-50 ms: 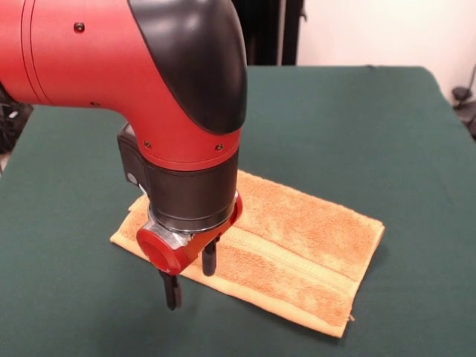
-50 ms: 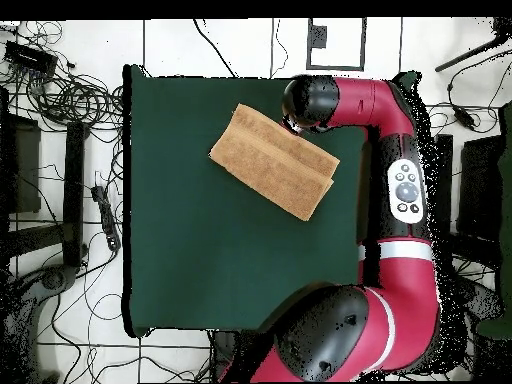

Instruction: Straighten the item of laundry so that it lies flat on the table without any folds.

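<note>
The towel (image 1: pixel 282 245) lies on the green tabletop (image 1: pixel 387 126), toward the side nearest the front camera, as an elongated rectangle rather than a square; this shape, together with a doubled edge showing at one end in the overhead view, indicates it is folded in half, so the task is judged unfinished. The end effector (image 1: pixel 191 277) hangs from the red and black arm (image 1: pixel 149 89) at one long edge of the towel, its two dark fingers (image 1: pixel 210 259) parted with nothing between them: it is released and empty. One finger stands over the towel's long near edge and the other hangs just past that edge, over the tabletop; whether either touches cannot be told. This placement is judged to suit a pinch on the upper layer at the edge, in order to draw it back and open the fold. The towel is orange-tan terry with a looped, nubby pile, crossed lengthwise by a flat woven band (image 1: pixel 286 256). A short loose thread shows at the near corner. The tabletop covering is plain, dark and matte, with no visible wrinkles near the towel.
</note>
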Controlling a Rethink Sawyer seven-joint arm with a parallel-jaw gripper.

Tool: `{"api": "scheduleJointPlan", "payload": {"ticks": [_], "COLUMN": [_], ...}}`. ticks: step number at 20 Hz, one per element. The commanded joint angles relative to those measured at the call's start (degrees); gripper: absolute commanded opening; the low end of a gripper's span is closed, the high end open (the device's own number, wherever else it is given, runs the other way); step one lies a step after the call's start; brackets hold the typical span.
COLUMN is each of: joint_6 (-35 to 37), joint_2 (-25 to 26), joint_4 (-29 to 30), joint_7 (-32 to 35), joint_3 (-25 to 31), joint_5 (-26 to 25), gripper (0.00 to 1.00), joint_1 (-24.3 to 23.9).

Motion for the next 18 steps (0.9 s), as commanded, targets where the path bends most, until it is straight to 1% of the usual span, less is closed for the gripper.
{"api": "scheduleJointPlan", "payload": {"ticks": [1, 6, 9, 18], "joint_6": [-1.82, -1.52, -3.06, -4.75], "joint_2": [3.96, 4.07, 3.42, 2.04], "joint_4": [3.92, 3.99, 5.32, 8.23], "joint_7": [-12.65, -12.45, -12.03, -9.67], "joint_3": [1.24, 1.25, 1.05, 0.09], "joint_5": [-2.00, -1.92, -2.19, -2.45], "gripper": [1.00, 1.00, 1.00, 1.00], "joint_1": [2.17, 2.33, 2.24, 2.32]}}
